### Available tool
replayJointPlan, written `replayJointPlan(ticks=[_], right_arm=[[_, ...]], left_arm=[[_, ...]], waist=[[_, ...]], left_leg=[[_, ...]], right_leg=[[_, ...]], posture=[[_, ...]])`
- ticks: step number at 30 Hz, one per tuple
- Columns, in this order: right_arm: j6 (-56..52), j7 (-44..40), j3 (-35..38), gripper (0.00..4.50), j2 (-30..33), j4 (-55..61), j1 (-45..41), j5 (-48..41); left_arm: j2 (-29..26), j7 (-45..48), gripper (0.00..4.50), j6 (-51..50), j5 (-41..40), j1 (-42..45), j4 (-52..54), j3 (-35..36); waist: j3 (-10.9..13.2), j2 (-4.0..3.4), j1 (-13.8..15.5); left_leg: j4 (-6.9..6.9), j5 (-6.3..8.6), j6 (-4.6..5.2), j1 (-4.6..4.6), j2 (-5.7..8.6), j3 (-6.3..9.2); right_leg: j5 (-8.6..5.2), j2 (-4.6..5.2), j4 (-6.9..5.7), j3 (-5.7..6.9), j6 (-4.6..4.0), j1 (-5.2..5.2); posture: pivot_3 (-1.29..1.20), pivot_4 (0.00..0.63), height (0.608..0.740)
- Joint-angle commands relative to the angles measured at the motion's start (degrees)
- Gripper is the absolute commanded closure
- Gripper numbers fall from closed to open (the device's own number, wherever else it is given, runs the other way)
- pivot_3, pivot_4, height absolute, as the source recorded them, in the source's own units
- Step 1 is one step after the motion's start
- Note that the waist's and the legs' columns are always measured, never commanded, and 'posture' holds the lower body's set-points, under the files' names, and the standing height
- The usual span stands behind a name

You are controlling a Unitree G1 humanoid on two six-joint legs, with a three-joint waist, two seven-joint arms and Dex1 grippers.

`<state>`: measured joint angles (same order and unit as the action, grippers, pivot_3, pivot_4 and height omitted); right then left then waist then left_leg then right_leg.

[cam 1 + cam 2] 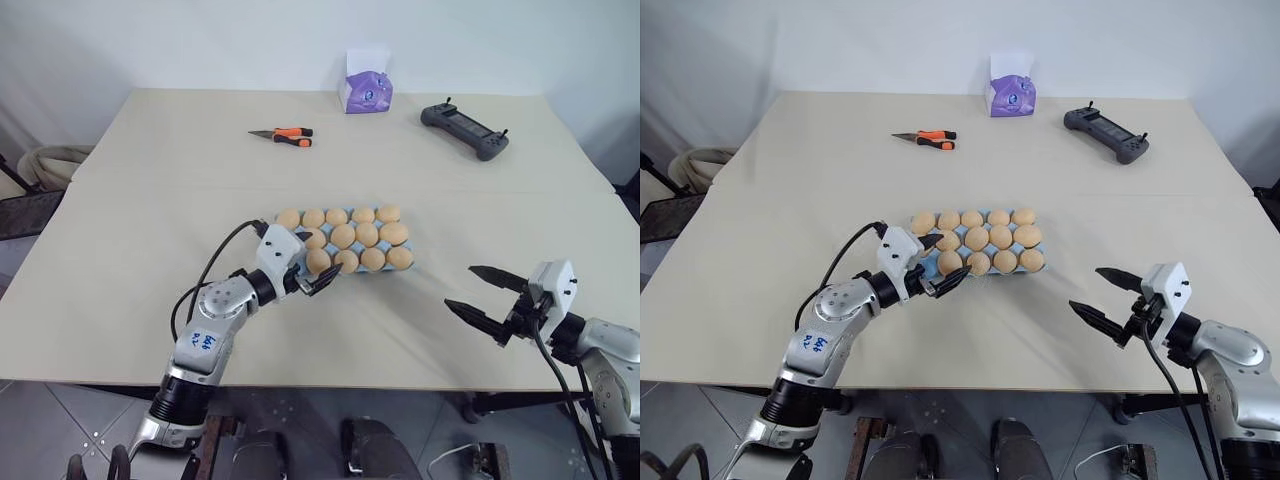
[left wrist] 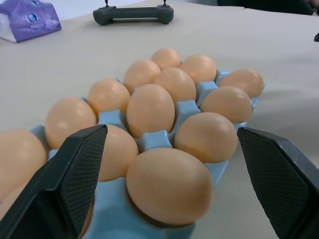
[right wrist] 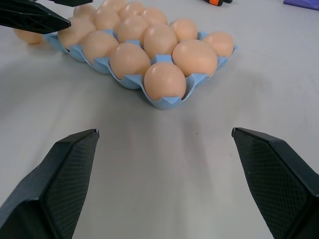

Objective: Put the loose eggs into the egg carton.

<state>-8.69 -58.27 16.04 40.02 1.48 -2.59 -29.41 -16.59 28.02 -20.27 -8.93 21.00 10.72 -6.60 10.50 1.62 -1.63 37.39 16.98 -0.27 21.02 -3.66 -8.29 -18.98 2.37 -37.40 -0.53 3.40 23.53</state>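
The light blue egg carton [image 1: 404,268] lies mid-table, its cups filled with several tan eggs [image 1: 343,236]. My left gripper [image 1: 315,265] is at the carton's near-left corner and stands open. Its fingers [image 2: 75,174] flank an egg [image 2: 169,186] that sits in a cup, without touching it. Under that gripper, one more egg [image 3: 27,36] shows beside the carton's end; I cannot tell whether it lies in a cup. My right gripper [image 1: 485,292] hovers open and empty over bare table to the right of the carton [image 3: 164,103].
Orange-handled pliers [image 1: 285,135] lie at the far left of the table. A purple tissue pack [image 1: 366,91] and a black controller [image 1: 465,130] lie at the far edge. The table's front edge runs nearer to me than both grippers.
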Motion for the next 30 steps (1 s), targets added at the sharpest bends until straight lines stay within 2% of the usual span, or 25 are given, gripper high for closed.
replayJointPlan(ticks=[1,5,10,19,23,30], right_arm=[[1.31,-0.45,1.04,0.00,0.05,-0.01,-0.73,-0.25],[1.27,-1.01,0.84,0.00,0.12,-0.65,-1.20,-0.16],[1.31,-1.97,0.17,0.00,0.17,-1.92,-2.43,0.13],[0.66,-6.66,1.30,0.00,1.33,-1.59,-1.34,-1.58],[1.10,-8.20,2.29,0.00,1.19,-1.45,-1.31,-2.87],[2.20,-11.37,2.98,0.00,1.70,-3.08,-0.98,-3.19]], left_arm=[[-2.42,2.31,0.06,0.80,-4.12,-3.32,7.10,4.71],[-6.05,8.85,0.06,6.76,-9.91,-11.22,10.74,11.25],[-9.26,14.41,0.06,13.07,-14.71,-20.63,9.07,19.20],[-10.64,15.76,0.06,17.26,-18.81,-32.55,6.30,31.68],[-10.14,14.56,0.06,17.80,-19.11,-35.06,6.56,33.93],[-8.06,12.45,0.06,17.86,-19.57,-37.90,8.98,33.63]], waist=[[0.00,0.00,-0.12],[0.00,-0.01,-0.15],[0.01,-0.01,-0.07],[0.01,-0.01,0.00],[0.01,-0.01,-0.09],[0.01,-0.01,-0.16]], left_leg=[[0.00,0.00,-0.01,-0.01,0.00,0.00],[-0.10,0.00,-0.05,-0.05,-0.03,-0.02],[-0.02,0.08,0.14,-0.05,-0.01,-0.01],[-0.11,0.18,0.33,-0.01,-0.01,0.05],[-0.14,0.22,0.38,0.01,-0.01,0.04],[-0.23,0.24,0.38,0.01,-0.02,0.04]], right_leg=[[0.00,0.00,0.00,0.00,0.00,0.00],[-0.01,-0.01,0.01,-0.01,-0.02,0.02],[-0.02,0.05,0.01,0.00,-0.04,-0.01],[-0.03,0.10,0.11,0.06,-0.11,0.00],[-0.03,0.12,0.23,0.05,-0.11,-0.02],[-0.03,0.11,0.34,0.06,-0.11,-0.03]], posture=[[0.00,0.150,0.740],[0.00,0.150,0.740],[0.00,0.150,0.740],[0.00,0.150,0.740],[0.00,0.150,0.740],[0.00,0.150,0.740]])
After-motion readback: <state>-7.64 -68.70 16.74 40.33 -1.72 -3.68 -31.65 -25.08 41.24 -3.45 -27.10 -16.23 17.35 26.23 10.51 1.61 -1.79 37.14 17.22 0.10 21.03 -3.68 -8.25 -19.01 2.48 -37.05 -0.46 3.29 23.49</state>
